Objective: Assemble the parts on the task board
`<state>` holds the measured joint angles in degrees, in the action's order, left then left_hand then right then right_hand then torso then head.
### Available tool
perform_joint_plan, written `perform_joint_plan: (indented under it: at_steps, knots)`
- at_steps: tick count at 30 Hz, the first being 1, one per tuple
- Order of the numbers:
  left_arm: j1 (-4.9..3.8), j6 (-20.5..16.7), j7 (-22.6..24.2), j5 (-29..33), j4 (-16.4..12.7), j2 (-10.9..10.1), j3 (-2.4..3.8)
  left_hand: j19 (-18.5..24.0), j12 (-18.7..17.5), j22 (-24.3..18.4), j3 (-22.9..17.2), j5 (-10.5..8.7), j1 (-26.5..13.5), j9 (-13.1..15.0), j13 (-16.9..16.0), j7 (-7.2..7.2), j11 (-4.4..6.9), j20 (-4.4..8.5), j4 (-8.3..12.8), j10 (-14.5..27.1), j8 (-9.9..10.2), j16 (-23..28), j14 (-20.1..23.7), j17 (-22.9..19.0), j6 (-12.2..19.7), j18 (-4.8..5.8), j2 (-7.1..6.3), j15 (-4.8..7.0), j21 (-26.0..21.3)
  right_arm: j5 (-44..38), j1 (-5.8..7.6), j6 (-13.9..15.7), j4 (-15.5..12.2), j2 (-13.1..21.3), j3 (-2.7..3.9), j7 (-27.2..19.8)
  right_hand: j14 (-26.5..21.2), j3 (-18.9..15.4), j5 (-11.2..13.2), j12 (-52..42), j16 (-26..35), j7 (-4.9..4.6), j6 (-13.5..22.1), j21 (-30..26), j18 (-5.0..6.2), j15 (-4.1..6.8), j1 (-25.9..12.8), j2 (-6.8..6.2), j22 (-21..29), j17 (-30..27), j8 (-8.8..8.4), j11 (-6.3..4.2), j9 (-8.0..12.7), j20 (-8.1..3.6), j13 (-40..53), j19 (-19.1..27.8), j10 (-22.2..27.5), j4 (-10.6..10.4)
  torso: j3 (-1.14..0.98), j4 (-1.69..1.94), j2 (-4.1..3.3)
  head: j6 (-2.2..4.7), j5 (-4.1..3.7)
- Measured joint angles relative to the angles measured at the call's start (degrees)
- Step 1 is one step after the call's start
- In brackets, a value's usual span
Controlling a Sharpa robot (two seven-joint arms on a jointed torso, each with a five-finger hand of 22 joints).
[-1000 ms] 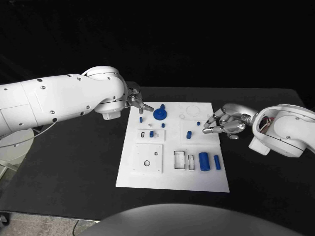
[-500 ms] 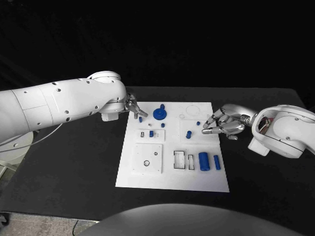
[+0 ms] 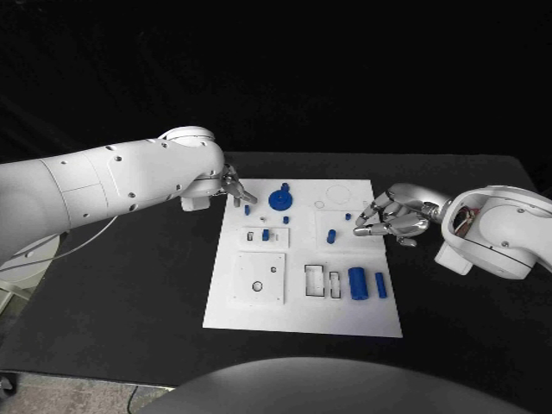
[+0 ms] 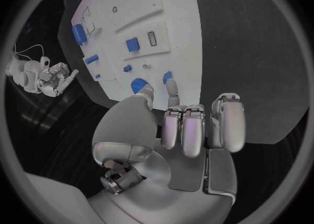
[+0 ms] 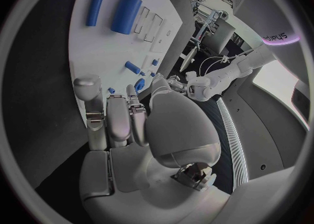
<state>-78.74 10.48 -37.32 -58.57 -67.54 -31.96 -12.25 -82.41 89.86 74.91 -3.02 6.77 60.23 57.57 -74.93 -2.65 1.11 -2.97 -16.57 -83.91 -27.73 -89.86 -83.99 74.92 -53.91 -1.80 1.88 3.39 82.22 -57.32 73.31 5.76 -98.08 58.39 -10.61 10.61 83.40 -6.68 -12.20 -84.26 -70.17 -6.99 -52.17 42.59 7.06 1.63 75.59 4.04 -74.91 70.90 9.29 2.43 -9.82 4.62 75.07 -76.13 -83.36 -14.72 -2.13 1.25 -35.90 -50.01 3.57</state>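
So the white task board sits pretty much dead centre on the black bench, long side running from the near edge to the far edge, which puts it within easy reach of both arms.

Blue parts are scattered over it: a round disc with a knob up near the far edge, a few little pegs around the middle, and a fat cylinder with a thinner rod right beside it toward the board's right edge. Those two lie flat next to some rectangular slots, so my guess is they're just parked there until they get picked.

The left hand hangs at the board's far left corner, fingers slightly curled but apart, nothing in them. From the wrist camera its index fingertip points toward the small peg left of the disc, so I'd say that's what it's lined up for.

The right hand hovers just off the board's right edge, fingers loosely bent, also holding nothing. Looks like it's waiting out of the way.
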Motion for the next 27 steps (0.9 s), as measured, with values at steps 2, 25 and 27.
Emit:
perform_joint_plan:
  at_steps: [2, 25, 27]
  knots:
    - [0.07, 0.0, 0.1, 0.0, 0.3, 0.3, 0.0, 0.0, 0.0, 0.0, 0.0, 0.0, 0.0, 0.0, 0.0, 0.12, 0.0, 0.0, 0.0, 0.0, 0.0, 0.0, 0.0, 0.0, 0.1, 0.0, 0.0, 0.0, 0.0, 0.0, -0.01, 0.0, 0.0, 0.0, 0.0, 0.0, 0.0, 0.0, 0.0, 0.0, 0.0, 0.0, 0.0, 0.0, 0.0, 0.0, 0.0, 0.04, 0.0, 0.0, 0.0, 0.09, 0.0, 0.0, 0.0, 0.0, 0.1, 0.0, -0.01, -0.01, 0.01, 0.0, 0.02]
    - [1.44, 0.2, 0.6, -0.8, 3.0, 1.5, 0.01, 0.6, 0.0, 0.0, 0.6, 0.39, 1.1, 0.6, 0.0, -0.3, -0.21, -0.2, 0.3, -0.2, 0.5, 0.0, 0.0, 0.0, 1.1, 0.01, 0.52, 0.0, -0.6, 0.0, -0.1, 0.0, 0.0, 0.1, 0.0, 0.0, 0.0, 0.0, -0.2, 0.1, 0.0, 0.0, 0.0, -0.2, 0.0, 0.0, 0.0, 0.1, 0.0, 0.0, 0.0, 0.19, 0.1, 0.0, 0.0, 0.0, 0.2, 0.0, 0.01, 0.05, -0.01, 0.0, -0.04]
    - [1.46, 0.2, 0.6, -0.9, 3.1, 1.5, 0.01, 0.6, 0.0, 0.0, 0.6, 0.39, 1.1, 0.6, 0.0, -0.3, -0.21, -0.2, 0.3, -0.2, 0.5, 0.0, 0.0, 0.0, 1.1, 0.0, 0.52, 0.0, -0.6, 0.0, -0.11, 0.0, 0.0, 0.0, 0.0, 0.0, 0.0, 0.0, -0.2, 0.0, 0.0, 0.0, 0.0, -0.2, 0.0, 0.0, 0.0, 0.1, 0.0, 0.0, 0.0, 0.19, 0.1, 0.0, 0.0, 0.0, 0.2, 0.0, 0.01, 0.05, 0.01, 0.0, -0.01]
